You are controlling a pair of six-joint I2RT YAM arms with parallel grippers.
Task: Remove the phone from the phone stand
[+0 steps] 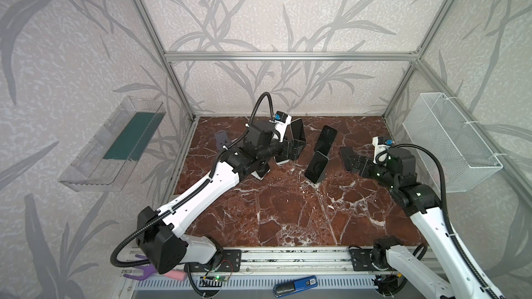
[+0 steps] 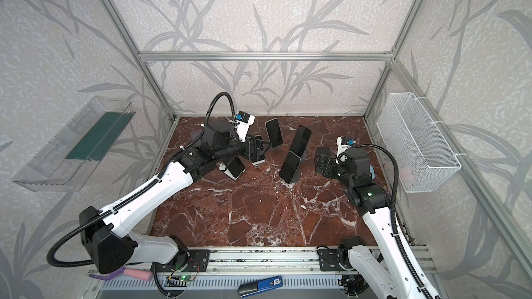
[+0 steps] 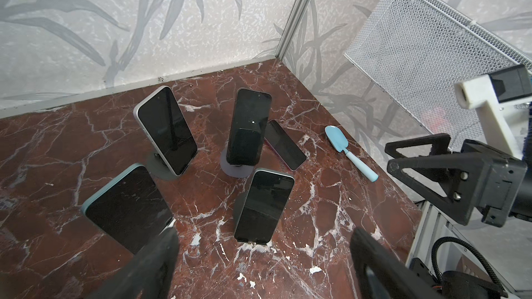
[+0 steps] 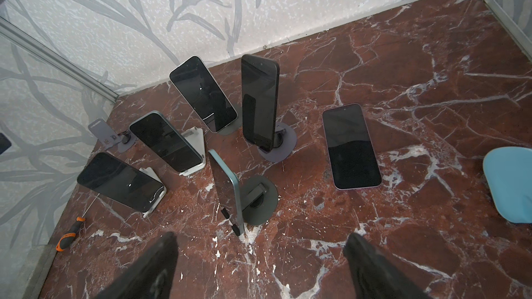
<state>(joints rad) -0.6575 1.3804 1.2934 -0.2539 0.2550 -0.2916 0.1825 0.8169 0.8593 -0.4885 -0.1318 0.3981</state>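
Several dark-screened phones lean on stands across the back of the marble table. A white-edged phone and a black phone rest on round dark stands. In front of them a teal-edged phone rests on its round stand. Another teal phone sits close to one left finger. A lilac-edged phone lies flat on the table. My left gripper is open and empty beside the white-edged phone. My right gripper is open and empty, high over the flat phone.
An empty grey stand is at the back left. A blue scoop lies by the right wall and an orange-handled screwdriver by the left wall. A white mesh basket and a clear bin hang on the side walls.
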